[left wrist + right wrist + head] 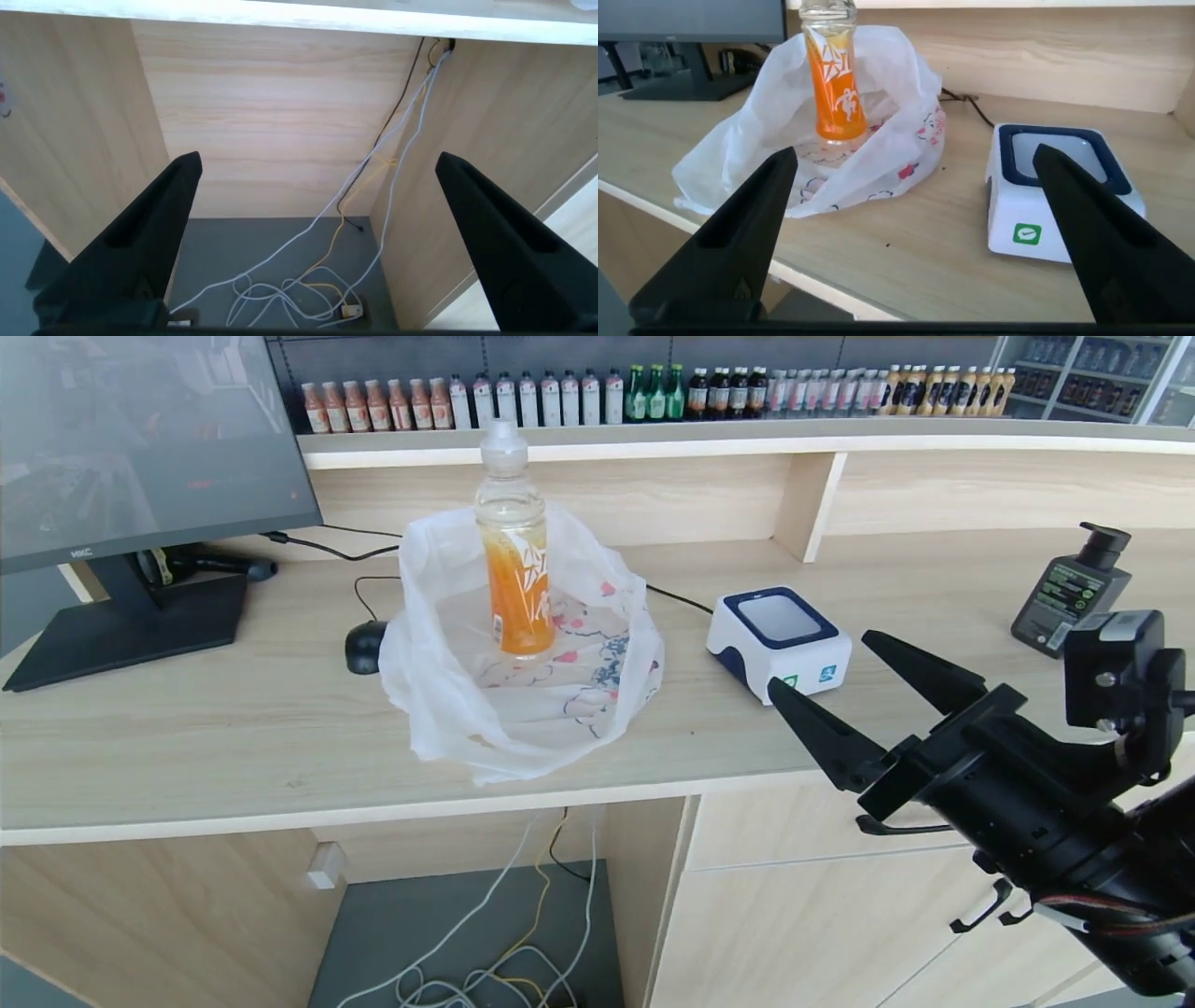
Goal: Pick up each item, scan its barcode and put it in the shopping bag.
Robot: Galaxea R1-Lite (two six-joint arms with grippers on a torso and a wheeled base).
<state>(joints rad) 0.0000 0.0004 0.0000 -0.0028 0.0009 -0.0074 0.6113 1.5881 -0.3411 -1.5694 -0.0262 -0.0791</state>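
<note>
A bottle of orange drink (513, 553) (833, 75) stands upright inside the white plastic shopping bag (439, 653) (747, 159) in the middle of the counter. To the bag's right sits the white and blue barcode scanner (778, 637) (1057, 200). A dark pump bottle (1070, 592) stands at the far right of the counter. My right gripper (831, 674) (915, 233) hangs open and empty off the counter's front edge, pointing toward the scanner and bag. My left gripper (313, 233) is open and empty below the counter, facing the wooden recess.
A monitor (140, 439) on its stand occupies the counter's left end, with a black mouse (364, 647) beside the bag. A raised shelf (747, 443) behind carries rows of bottles. Loose cables (308, 289) lie on the floor under the counter.
</note>
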